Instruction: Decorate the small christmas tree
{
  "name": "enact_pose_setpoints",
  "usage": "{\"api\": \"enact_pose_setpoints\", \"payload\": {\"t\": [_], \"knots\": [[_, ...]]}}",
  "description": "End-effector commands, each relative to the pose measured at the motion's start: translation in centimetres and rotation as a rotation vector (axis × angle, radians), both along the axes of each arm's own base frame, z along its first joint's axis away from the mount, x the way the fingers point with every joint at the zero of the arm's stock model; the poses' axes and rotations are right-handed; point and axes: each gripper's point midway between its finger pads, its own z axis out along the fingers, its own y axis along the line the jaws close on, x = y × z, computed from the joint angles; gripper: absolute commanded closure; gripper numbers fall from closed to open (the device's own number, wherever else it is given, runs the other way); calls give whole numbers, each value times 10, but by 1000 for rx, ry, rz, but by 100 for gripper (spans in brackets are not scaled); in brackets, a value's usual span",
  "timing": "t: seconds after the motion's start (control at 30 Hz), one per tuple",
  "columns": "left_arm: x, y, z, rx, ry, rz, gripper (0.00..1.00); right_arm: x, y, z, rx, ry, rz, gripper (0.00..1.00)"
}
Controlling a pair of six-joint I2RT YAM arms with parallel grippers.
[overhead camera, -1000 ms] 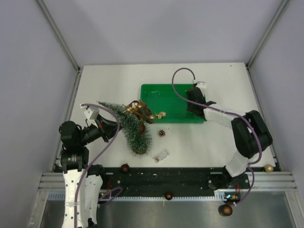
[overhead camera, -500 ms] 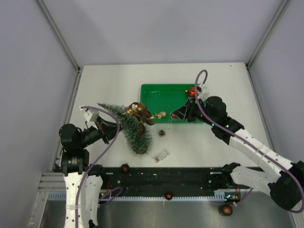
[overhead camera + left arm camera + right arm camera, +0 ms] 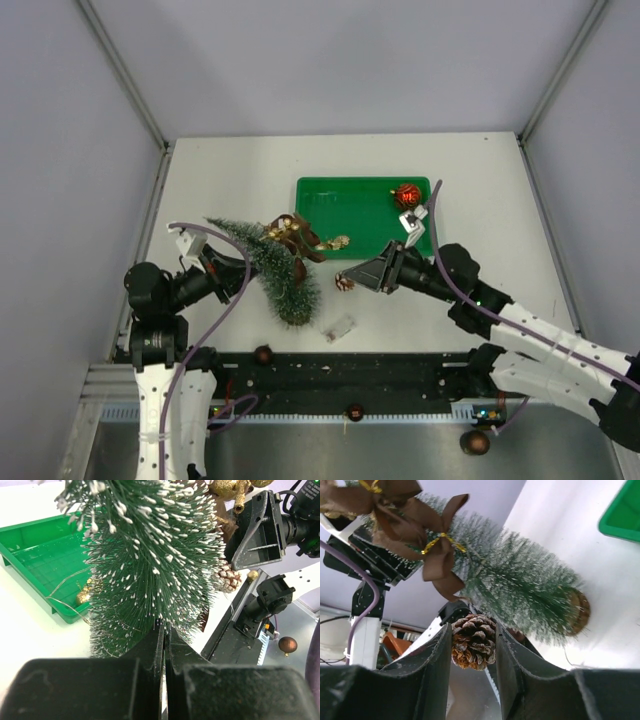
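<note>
- No word, brand, number or sign can be read in any of the three views.
- The red bauble (image 3: 406,194) in the tray (image 3: 330,183) carries a pale mark in the top view. It is too small to tell whether it is lettering.

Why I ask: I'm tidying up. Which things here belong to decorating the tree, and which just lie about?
Job: small christmas tree, pinecone, brown bow, red bauble, green tray.
Lying about: clear packet, brown bauble on the front rail.
</note>
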Motion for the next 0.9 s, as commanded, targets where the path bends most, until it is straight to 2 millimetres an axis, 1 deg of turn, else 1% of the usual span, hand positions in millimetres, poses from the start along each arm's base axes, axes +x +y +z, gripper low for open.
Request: {"api": "enact_pose_setpoints", "payload": {"t": [0.0, 0.13, 0.3, 0.33, 0.5, 0.57, 0.6, 0.87], "knots": [[0, -1, 2, -20, 22, -14, 100, 2, 22, 46, 92, -103, -32, 64], [1, -1, 0, -14, 25, -6, 100, 10, 28, 46, 111, -128, -86, 65], [4, 3, -4, 12, 27, 20, 100, 20, 35, 34, 106, -120, -117, 66], [4, 4, -4, 22, 23, 30, 100, 21, 38, 27, 97, -110, -115, 66], [3, 6, -7, 52, 24, 46, 100, 26, 47, 14, 94, -93, -132, 68], [1, 6, -7, 56, 20, 47, 100, 27, 49, 11, 89, -90, -134, 68], [1, 6, -7, 57, 17, 47, 100, 30, 47, 11, 89, -90, -158, 68], [1, 5, -8, 58, 21, 31, 100, 35, 44, 4, 94, -83, -190, 69]]}}
